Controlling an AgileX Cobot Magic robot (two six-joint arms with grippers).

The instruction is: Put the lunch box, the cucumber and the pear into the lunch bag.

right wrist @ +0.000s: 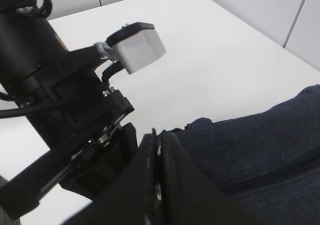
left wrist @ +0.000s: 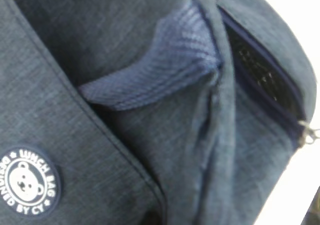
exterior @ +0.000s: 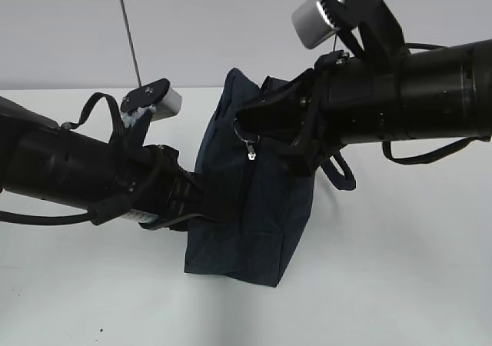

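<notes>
Your right tool (right wrist: pixel 156 185) is pinched shut at the zipper pull of the lunch bag (exterior: pixel 254 223), its jaws pressed together with cloth right beside them; you cannot tell whether cloth sits between. Your left tool is hidden against the bag's left side, so its state is unclear. The bag stands upright on the white surface (exterior: pixel 400 284) between both arms, zipper (exterior: pixel 247 177) running top to bottom. Lunch box, cucumber and pear are nowhere visible.
</notes>
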